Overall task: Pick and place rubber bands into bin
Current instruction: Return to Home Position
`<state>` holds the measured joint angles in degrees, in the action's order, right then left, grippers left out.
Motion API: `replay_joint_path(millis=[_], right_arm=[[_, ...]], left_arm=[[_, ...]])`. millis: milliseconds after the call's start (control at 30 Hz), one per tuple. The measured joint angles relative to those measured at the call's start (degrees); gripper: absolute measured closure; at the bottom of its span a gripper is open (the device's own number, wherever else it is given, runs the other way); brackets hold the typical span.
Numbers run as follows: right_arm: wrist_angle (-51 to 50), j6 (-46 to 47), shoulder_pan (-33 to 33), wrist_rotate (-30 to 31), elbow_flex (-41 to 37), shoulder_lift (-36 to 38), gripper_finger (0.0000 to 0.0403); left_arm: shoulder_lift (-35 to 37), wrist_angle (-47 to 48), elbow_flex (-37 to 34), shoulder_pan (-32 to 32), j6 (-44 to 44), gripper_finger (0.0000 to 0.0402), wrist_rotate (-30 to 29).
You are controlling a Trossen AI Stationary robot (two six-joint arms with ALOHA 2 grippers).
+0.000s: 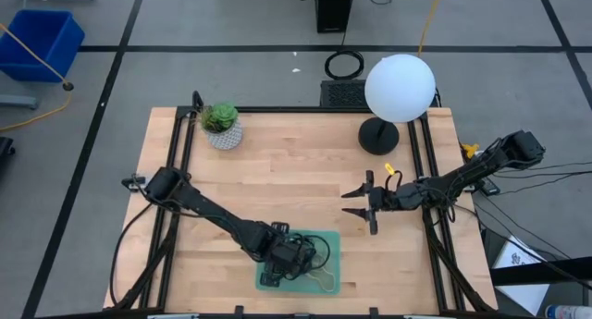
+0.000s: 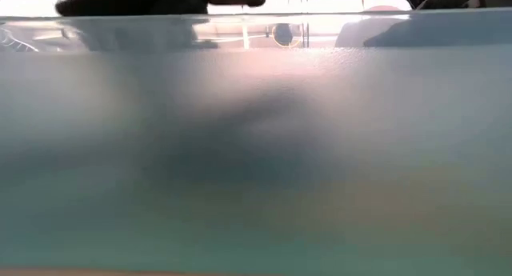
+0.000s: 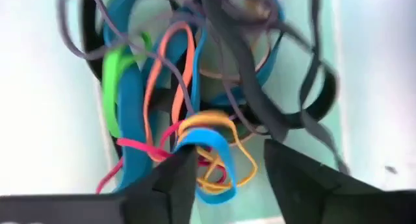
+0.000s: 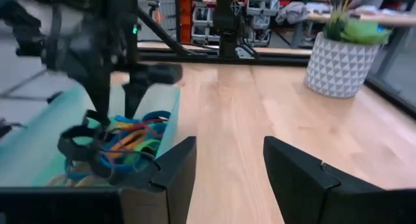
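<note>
The green bin [image 1: 330,239] stands at the table's near edge, in the middle. A tangled heap of rubber bands [image 3: 195,87] lies in it: blue, orange, green, red, yellow and black loops, also seen in the right wrist view as rubber bands [image 4: 123,143]. My left gripper [image 3: 227,178] hangs open just over the heap, pointing steeply down. A blue loop [image 3: 211,162] and a yellow loop [image 3: 224,123] lie between its fingers. My right gripper [image 1: 365,203] waits open over bare table to the right of the bin, with nothing between its fingers. My left gripper comes at the heap from above with its fingers apart. The blue loop's edge [image 3: 188,146] lies right beside one fingertip [image 3: 175,178]. Whether that finger touches it, I cannot tell.
A potted plant [image 1: 222,125] stands at the far left and a white globe lamp [image 1: 400,88] on a black base at the far right. A deep blue bin [image 1: 37,42] sits on the floor. Bare wood lies between the bin and the plant.
</note>
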<state>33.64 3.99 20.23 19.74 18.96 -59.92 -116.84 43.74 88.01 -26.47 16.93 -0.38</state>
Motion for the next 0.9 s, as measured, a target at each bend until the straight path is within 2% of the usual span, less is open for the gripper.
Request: replay_joint_path(millis=[233, 500, 600, 733, 900], right_arm=[[1.75, -1.64, 0.02, -0.19, -0.02, 0.02, 0.0228], [1.66, -0.70, 0.02, -0.31, -0.02, 0.18, 0.0231], [1.44, 2.16, 0.03, -0.46, -0.02, 1.49, 0.0230], [-3.28, 2.80, 0.09, -5.70, -0.02, 6.23, 0.0227], [-11.16, 2.82, 0.03, -7.54, -0.06, 14.37, 0.0231]], left_arm=[[4.64, -0.11, 0.00, 0.95, 0.09, 0.0174, 0.17], [12.38, 3.89, 0.00, 1.41, -0.93, 0.0167, -0.31], [17.01, 4.98, -0.51, 1.25, -3.04, 0.0167, -4.03], [26.14, 2.03, -5.57, 0.45, -4.51, 0.0167, -10.40], [40.72, -12.40, -19.98, 1.18, -6.64, 0.0167, -10.59]])
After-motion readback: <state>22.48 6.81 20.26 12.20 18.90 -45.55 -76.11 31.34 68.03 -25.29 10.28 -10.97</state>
